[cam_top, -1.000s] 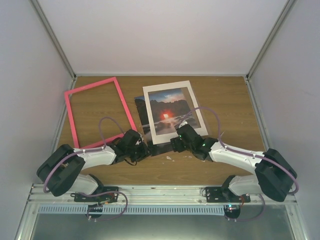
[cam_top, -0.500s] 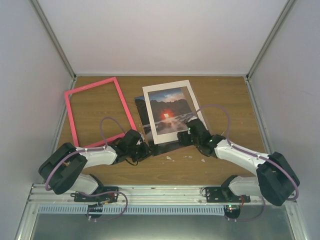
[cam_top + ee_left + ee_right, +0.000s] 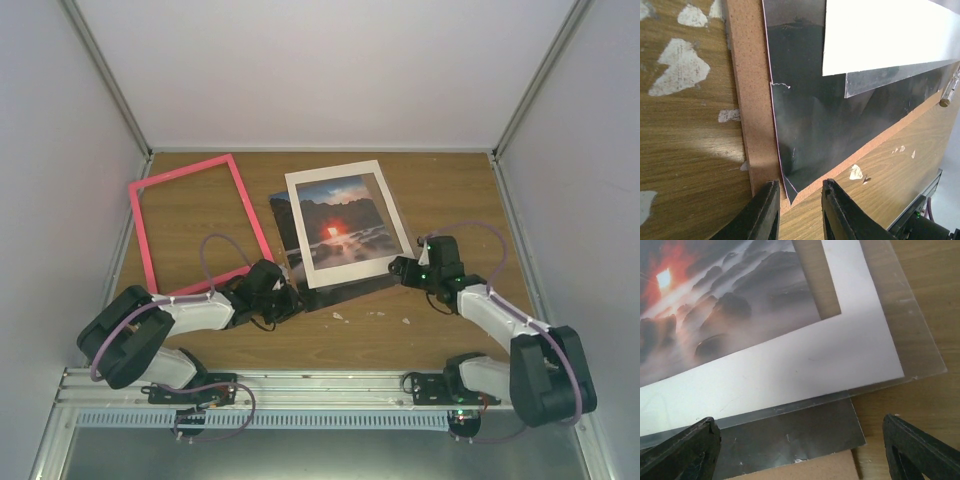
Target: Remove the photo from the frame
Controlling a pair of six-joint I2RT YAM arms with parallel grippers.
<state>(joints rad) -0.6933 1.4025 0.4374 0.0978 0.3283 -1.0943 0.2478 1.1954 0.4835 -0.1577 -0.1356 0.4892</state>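
While the frame (image 3: 181, 170) lies apart, the photo (image 3: 335, 225) underlies the mat (image 3: 350, 268).

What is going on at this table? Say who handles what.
The pink frame lies empty at the left. The photo sits loosely stacked between a brown backing board and a white mat. The left gripper has the stack's near corner between narrow jaws; a grip is unclear. The right gripper hangs wide open by the mat's near right corner.
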